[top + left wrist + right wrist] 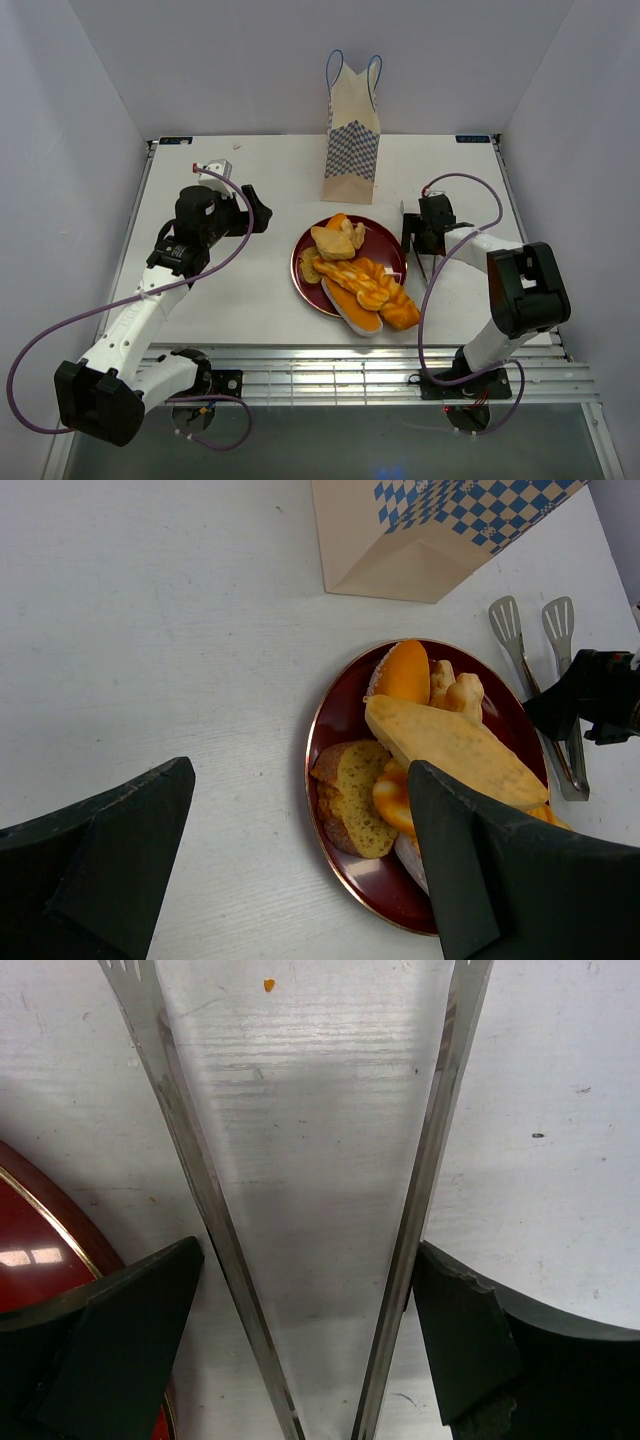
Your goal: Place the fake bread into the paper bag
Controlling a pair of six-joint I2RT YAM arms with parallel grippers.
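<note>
The glossy orange-to-tan fake bread point(360, 282), a braided loaf with rolls and slices, is piled on the round dark red plate point(386, 240) at the centre of the white table point(250, 290). All visible pieces lie on the plate. The tan paper bag point(352, 150), with a blue-and-white checkered lower half and thin blue handles, stands upright beyond the plate, near it but apart from it. The left gripper point(300, 770) is above the table, left of the plate, with its jaws spread wide and holding nothing. The right gripper point(308, 1260) is right of the plate, over a pair of metal tongs point(507, 625) lying on the table. Its jaws are spread wide, and its black fingers point(110, 1350) flank the tong arms, which form an open V. It cannot be determined whether the fingers press on the arms.
</note>
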